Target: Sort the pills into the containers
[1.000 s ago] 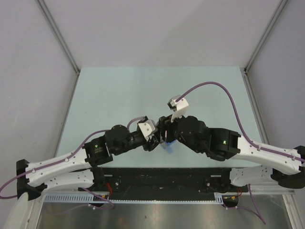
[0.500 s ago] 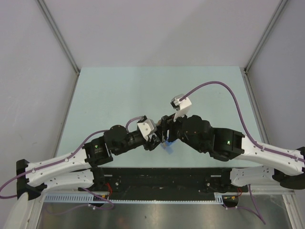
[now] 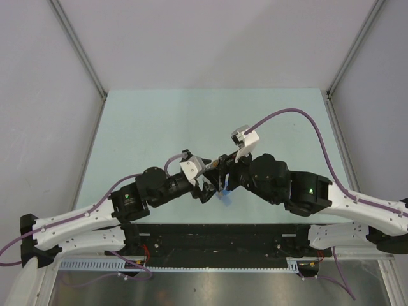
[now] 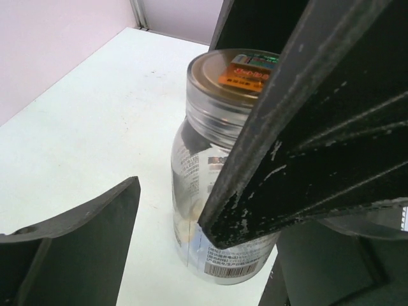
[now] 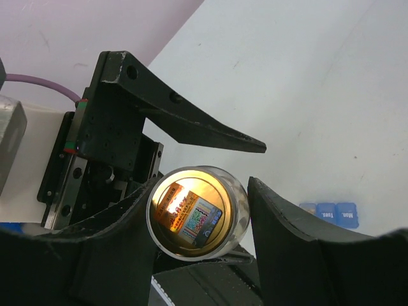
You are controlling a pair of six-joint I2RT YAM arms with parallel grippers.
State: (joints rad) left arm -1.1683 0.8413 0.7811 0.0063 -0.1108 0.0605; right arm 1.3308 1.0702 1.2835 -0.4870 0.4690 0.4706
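Observation:
A clear pill bottle with a gold lid is held above the table, pale pills showing through its wall. My right gripper is shut on the bottle near the lid, one finger crossing in front of it. My left gripper straddles the bottle's body, open, with a gap beside its left finger. From above, the left gripper and right gripper meet mid-table. The blue containers strip lies on the table beside them, a blue corner peeking out.
The pale green table stretches away behind the grippers, walled by grey panels left, right and back. A purple cable arcs over the right arm. The arm bases and a metal rail line the near edge.
My left gripper's jaws have spread wider, coming off the bottle. The right gripper keeps its hold and has shifted slightly right.

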